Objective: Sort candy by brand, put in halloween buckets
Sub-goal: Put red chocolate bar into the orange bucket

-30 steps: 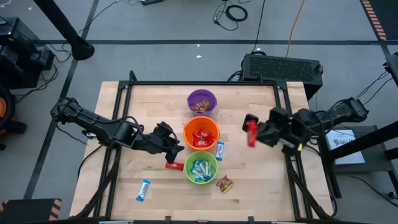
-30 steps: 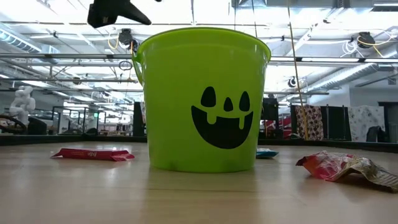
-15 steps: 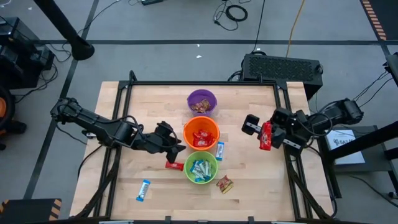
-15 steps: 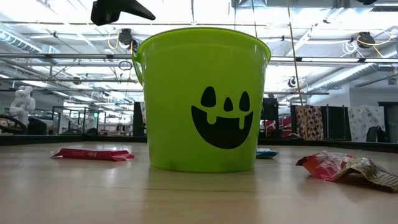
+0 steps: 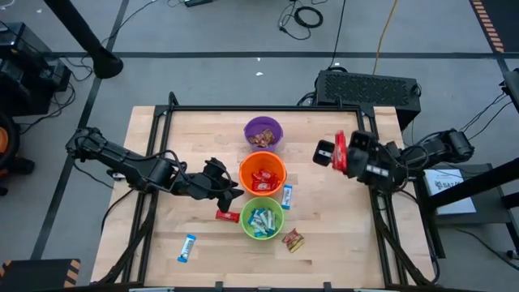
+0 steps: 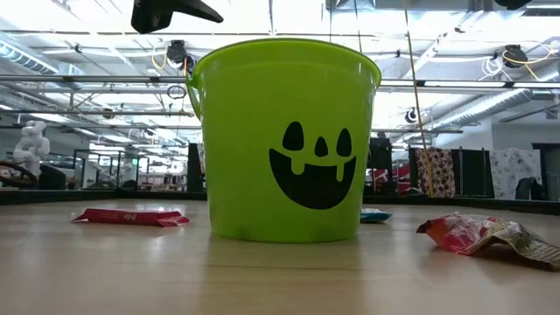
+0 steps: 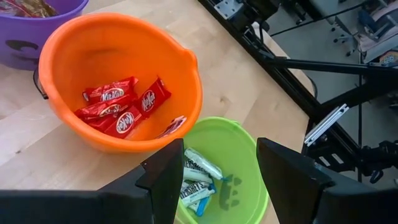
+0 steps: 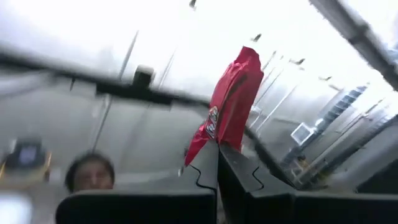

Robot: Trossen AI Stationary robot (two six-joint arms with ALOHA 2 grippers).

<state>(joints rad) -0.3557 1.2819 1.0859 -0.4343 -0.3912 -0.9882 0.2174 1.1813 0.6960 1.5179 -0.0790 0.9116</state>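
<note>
Three buckets stand in a row down the table's middle in the high view: purple (image 5: 263, 131) farthest, orange (image 5: 262, 173), green (image 5: 262, 217) nearest. Each holds candy. The orange bucket (image 7: 118, 81) has red bars (image 7: 118, 109); the green bucket (image 7: 227, 168) has blue-and-white ones. My left gripper (image 5: 223, 185) hovers open just left of the orange and green buckets. My right gripper (image 5: 339, 154) is raised over the table's right part, shut on a red candy bar (image 5: 340, 148). A red bar (image 5: 228, 216), two blue-and-white bars (image 5: 288, 195) (image 5: 187, 247) and a brown/orange one (image 5: 293, 239) lie flat on the table. My right gripper pinches the red candy bar by one end (image 8: 213, 142) between its two fingertips. The fingers slant upward, since the right wrist view looks toward the ceiling. The rest of the bar (image 8: 233, 87) stands out beyond the fingertips, lifted clear of the table.
The low view shows the green bucket (image 6: 284, 140) close up, with the red bar (image 6: 131, 216) to one side and the brown/orange wrapper (image 6: 490, 236) to the other. A black frame (image 5: 268, 109) rims the wooden table. Bare wood lies right of the buckets. A person (image 8: 90, 171) shows blurred.
My right gripper, still shut on the red bar, has swung first toward the table's right edge, then toward the far edge, and has tipped upward. The red bar has travelled with it. My left arm has kept nearly still.
</note>
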